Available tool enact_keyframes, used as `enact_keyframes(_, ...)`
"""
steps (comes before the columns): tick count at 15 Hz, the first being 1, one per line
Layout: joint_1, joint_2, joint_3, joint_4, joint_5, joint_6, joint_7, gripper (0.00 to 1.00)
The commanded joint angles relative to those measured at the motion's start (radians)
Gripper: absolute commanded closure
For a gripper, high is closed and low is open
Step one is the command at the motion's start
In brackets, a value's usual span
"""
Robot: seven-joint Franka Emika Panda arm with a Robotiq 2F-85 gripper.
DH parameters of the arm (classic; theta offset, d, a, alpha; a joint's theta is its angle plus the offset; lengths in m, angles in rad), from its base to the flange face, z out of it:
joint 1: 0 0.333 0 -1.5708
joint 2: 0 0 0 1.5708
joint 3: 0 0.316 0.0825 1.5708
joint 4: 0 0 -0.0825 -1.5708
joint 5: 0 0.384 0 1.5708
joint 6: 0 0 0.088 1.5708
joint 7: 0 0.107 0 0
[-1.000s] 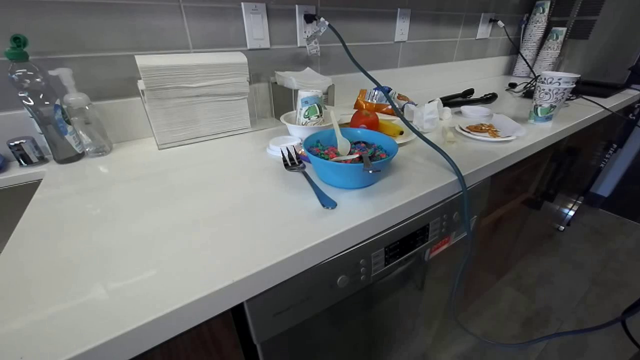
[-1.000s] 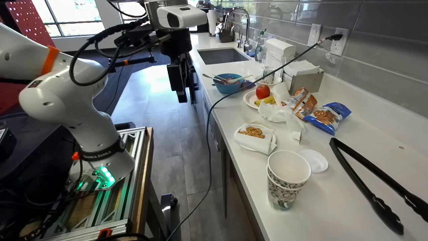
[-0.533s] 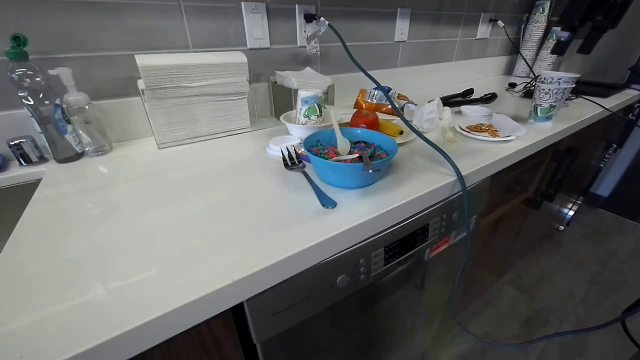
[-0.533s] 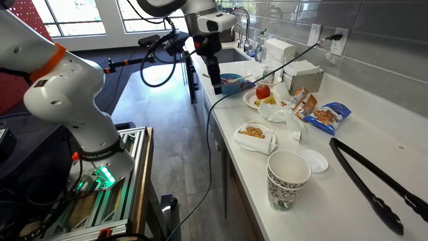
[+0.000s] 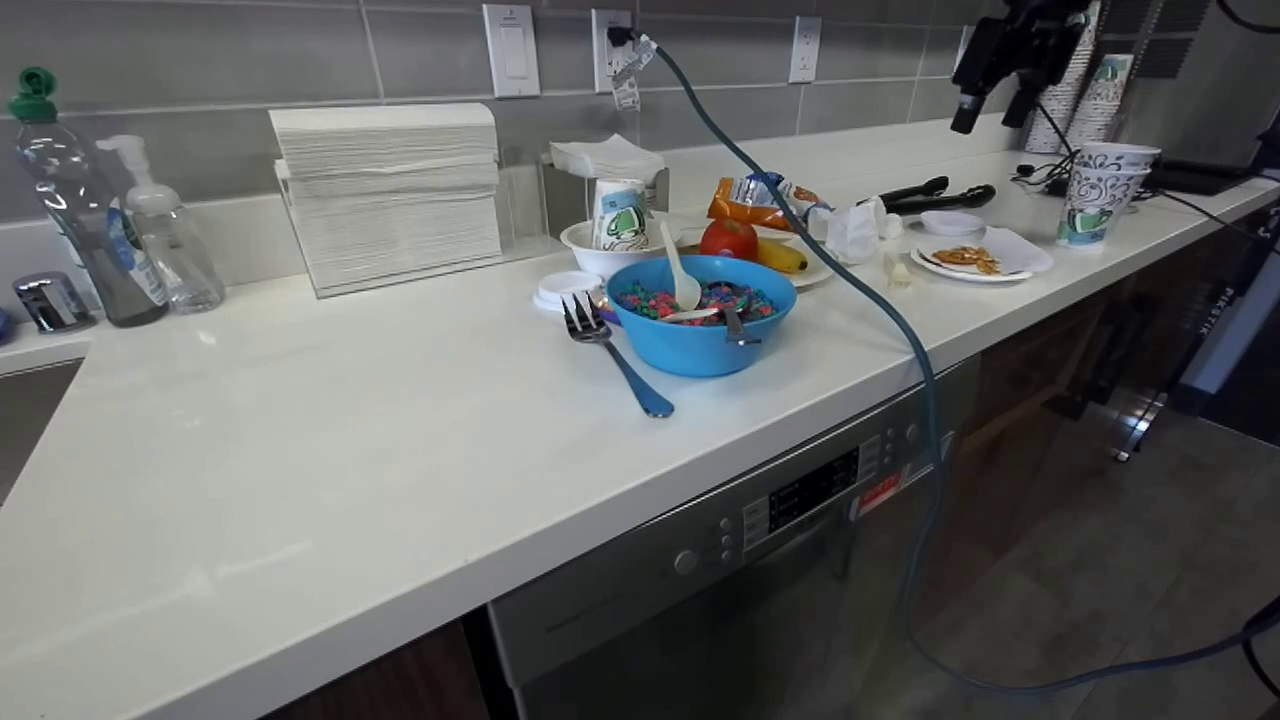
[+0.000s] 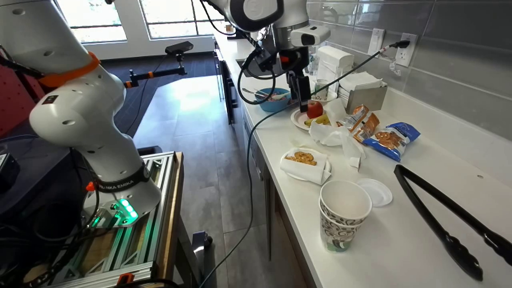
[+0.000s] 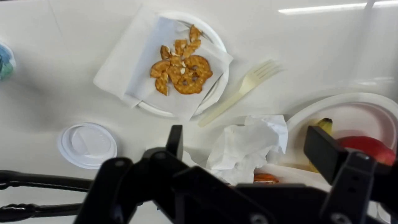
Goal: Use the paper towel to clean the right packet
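The crumpled white paper towel lies on the counter beside the plate of fruit; it also shows in both exterior views. Two snack packets lie behind it in an exterior view: an orange one and a blue one with pretzels printed on it. A bit of orange shows past the towel in the wrist view. My gripper is open and empty, held above the counter, with the towel between its fingers in the wrist view. It also shows in both exterior views.
A plate with pretzels, a pale fork, a lid, stacked cups and black tongs are around. A plate holds an apple and a banana. A blue bowl stands near. A dark cable crosses over the counter.
My arm has swung from beside the counter to over it, toward the towel and the fruit plate. The gripper has come into the first exterior view. The objects on the counter have not moved.
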Motion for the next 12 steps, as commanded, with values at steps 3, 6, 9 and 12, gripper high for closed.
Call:
enact_keyframes(3, 0.012, 0.197, -0.007, 0.148, -0.040, -0.003, 0.003, 0.00)
enact_keyframes(6, 0.014, 0.272, -0.016, 0.194, -0.097, 0.050, 0.024, 0.00)
enact_keyframes(9, 0.019, 0.340, -0.023, 0.228, -0.098, 0.087, 0.025, 0.00)
enact_keyframes(12, 0.026, 0.403, -0.029, 0.260, -0.074, 0.159, 0.057, 0.00)
